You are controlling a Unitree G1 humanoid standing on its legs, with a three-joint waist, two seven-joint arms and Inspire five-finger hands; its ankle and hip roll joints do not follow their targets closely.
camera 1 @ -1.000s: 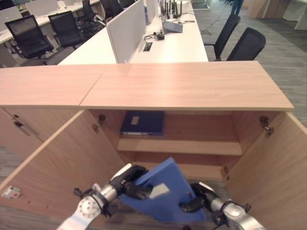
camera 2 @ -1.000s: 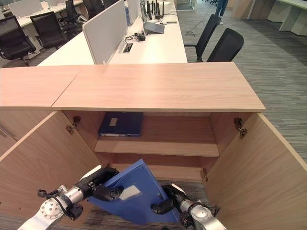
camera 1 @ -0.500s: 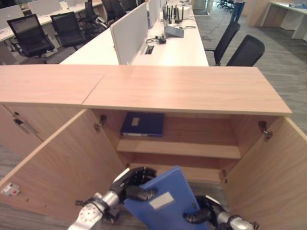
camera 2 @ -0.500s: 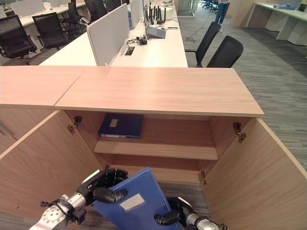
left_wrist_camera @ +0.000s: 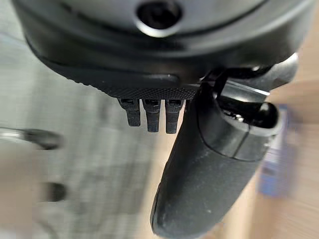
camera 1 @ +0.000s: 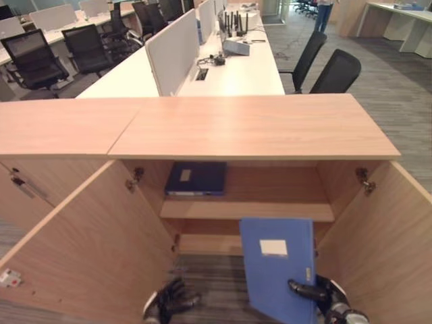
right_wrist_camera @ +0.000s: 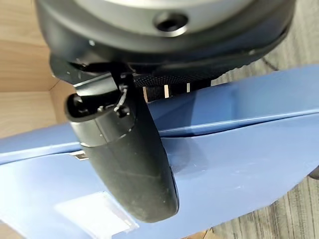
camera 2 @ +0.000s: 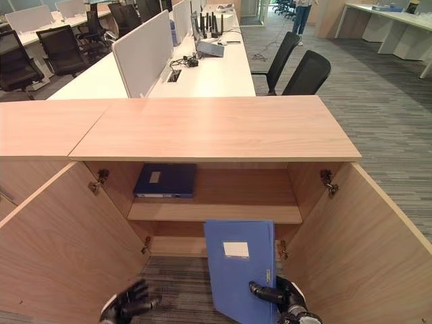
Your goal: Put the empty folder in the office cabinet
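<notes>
The light blue folder (camera 1: 277,270) with a white label stands upright in front of the open cabinet's (camera 1: 256,125) lower compartment, on the right side. My right hand (camera 1: 317,291) is shut on its lower right edge; in the right wrist view the thumb (right_wrist_camera: 129,164) lies across the folder's blue cover (right_wrist_camera: 239,149). My left hand (camera 1: 172,300) hangs low over the carpet to the left, open with fingers spread, holding nothing; its thumb (left_wrist_camera: 209,174) shows free in the left wrist view.
A dark blue folder (camera 1: 196,179) lies flat on the upper shelf (camera 1: 246,210) at its left. Both doors stand open, the left door (camera 1: 88,243) and the right door (camera 1: 395,236), flanking my hands. Desks and office chairs (camera 1: 337,71) stand behind the cabinet.
My left hand has let go of the folder and dropped away to the left. The folder has swung from tilted to upright and shifted right, held by my right hand alone.
</notes>
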